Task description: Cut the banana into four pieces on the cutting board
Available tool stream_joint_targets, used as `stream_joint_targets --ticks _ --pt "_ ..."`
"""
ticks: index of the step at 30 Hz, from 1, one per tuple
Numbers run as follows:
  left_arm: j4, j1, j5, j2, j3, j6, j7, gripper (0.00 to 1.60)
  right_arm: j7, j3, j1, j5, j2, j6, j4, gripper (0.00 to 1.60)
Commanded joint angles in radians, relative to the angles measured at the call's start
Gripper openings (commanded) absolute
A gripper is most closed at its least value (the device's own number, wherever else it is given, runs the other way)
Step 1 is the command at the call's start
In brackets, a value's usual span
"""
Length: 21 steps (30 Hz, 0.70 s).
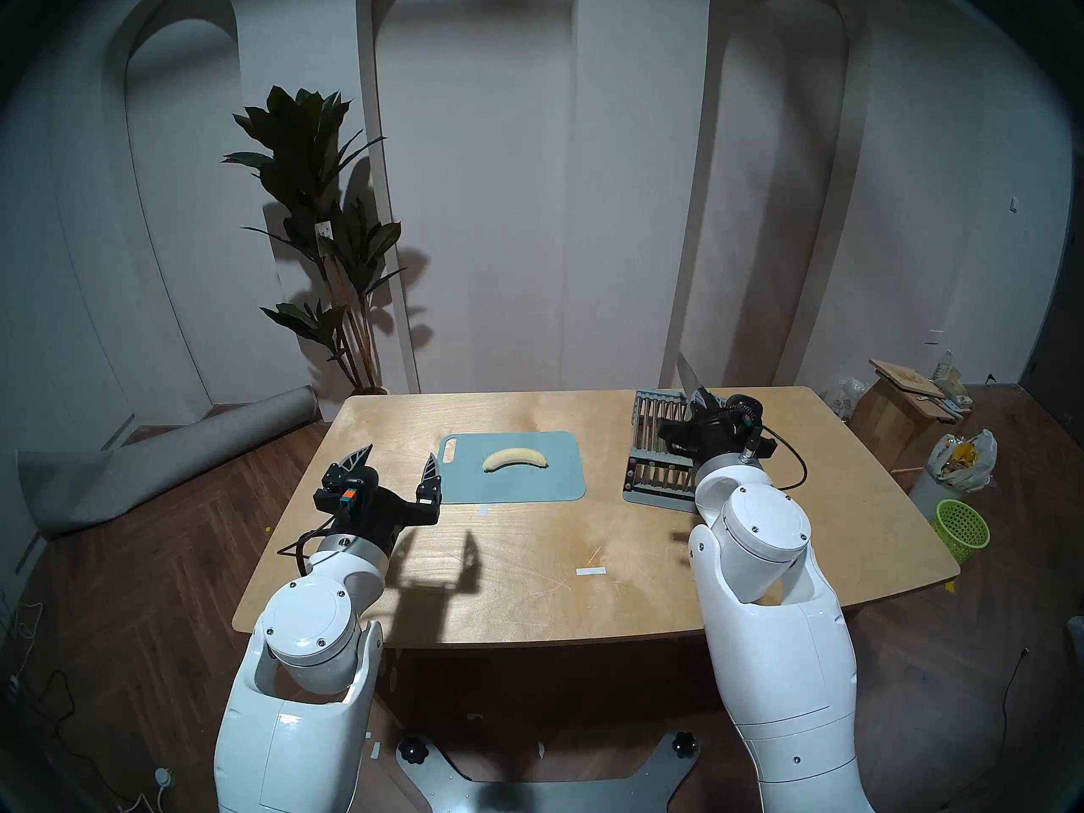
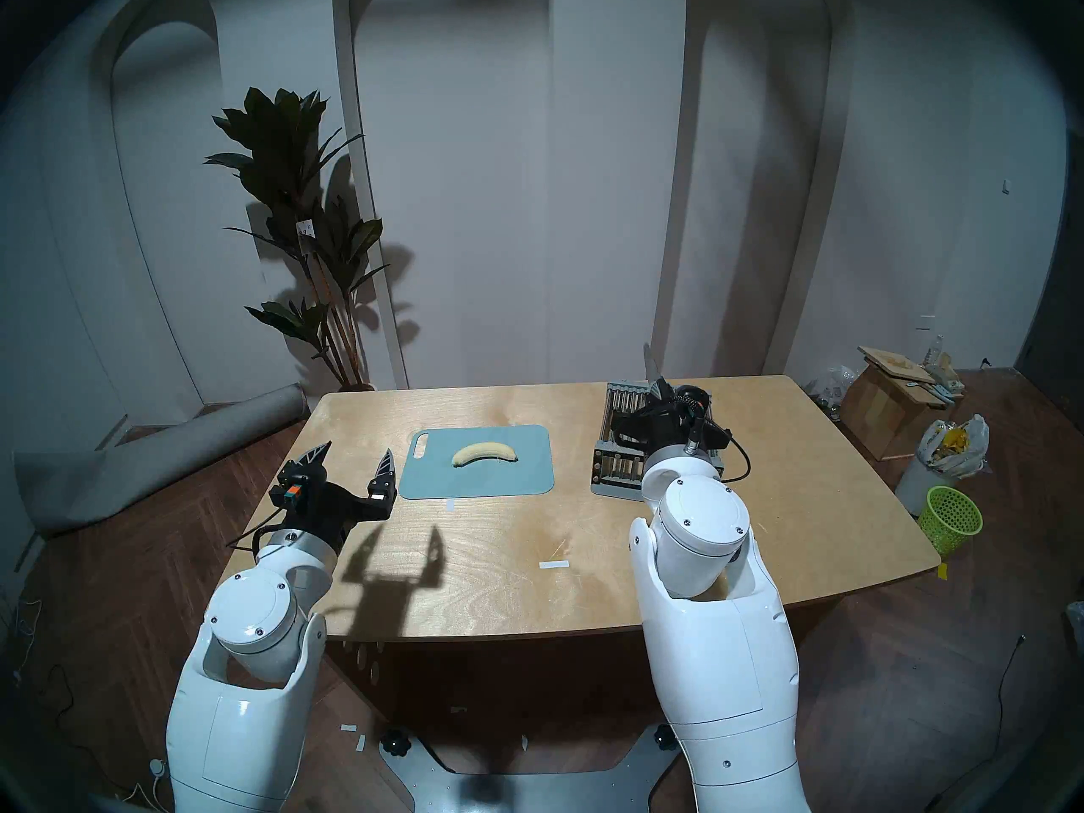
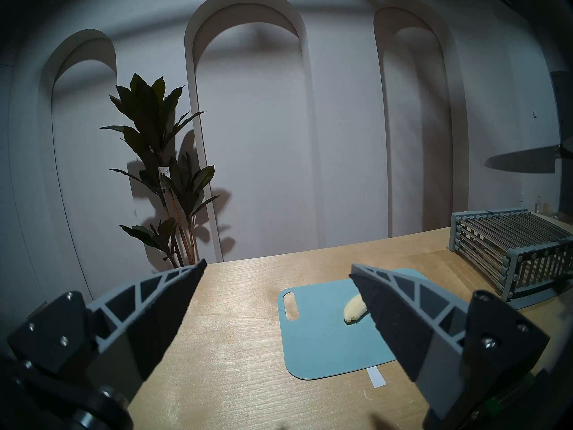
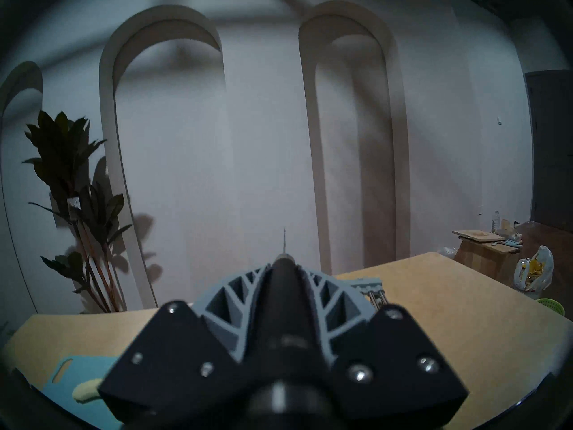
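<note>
Pale whole banana at centre of cutting board, uncut; right gripper clamps knife at right, left gripper spread empty; all cuts remain.

L gripper: jaws wide apart, level, pointing fwd, empty. R gripper: clamped on knife handle, raised, level.

In the left wrist view, the left gripper's right finger hid most of the banana, and the picture's right edge cut off the knife. In the right wrist view, the right gripper hid much of the cutting board and the grey rack.
</note>
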Motion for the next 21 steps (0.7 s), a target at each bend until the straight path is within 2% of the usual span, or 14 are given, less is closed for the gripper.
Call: stream_joint_targets --ticks 1,2,8,9,14,19,20,21 --pt "-0.020 -0.006 -0.002 0.000 -0.001 -0.004 -0.001 1.60 0.127 -0.073 -0.011 -0.039 0.095 -0.122 -0.017 0.00" --pt "-0.020 -0.006 -0.002 0.000 -0.001 -0.004 -0.001 1.60 0.127 -0.073 -0.011 -0.039 0.095 -0.122 -0.017 0.00" --pt "-0.019 -0.006 -0.002 0.000 -0.001 -0.004 -0.001 1.60 0.243 -0.125 0.025 -0.015 0.137 -0.219 0.110 0.00" --pt "-0.019 -0.006 -0.002 0.000 -0.001 -0.004 -0.001 1.60 0.241 -0.143 0.031 0.008 0.148 -0.213 0.123 0.00" --pt "-0.019 -0.006 -0.002 0.000 0.000 -0.004 0.000 1.60 0.343 -0.177 0.069 0.027 0.170 -0.294 0.215 0.00" --pt "-0.019 -0.006 -0.002 0.000 0.000 -0.004 0.000 1.60 0.431 -0.195 0.094 0.045 0.166 -0.359 0.261 0.00" --pt "-0.014 -0.010 -0.013 0.022 -0.003 -0.030 -0.031 1.60 0.450 -0.195 0.096 0.049 0.164 -0.382 0.272 0.00" --pt "-0.014 -0.020 -0.043 0.059 -0.010 -0.020 -0.092 1.60 0.454 -0.199 0.092 0.049 0.163 -0.386 0.273 0.00"
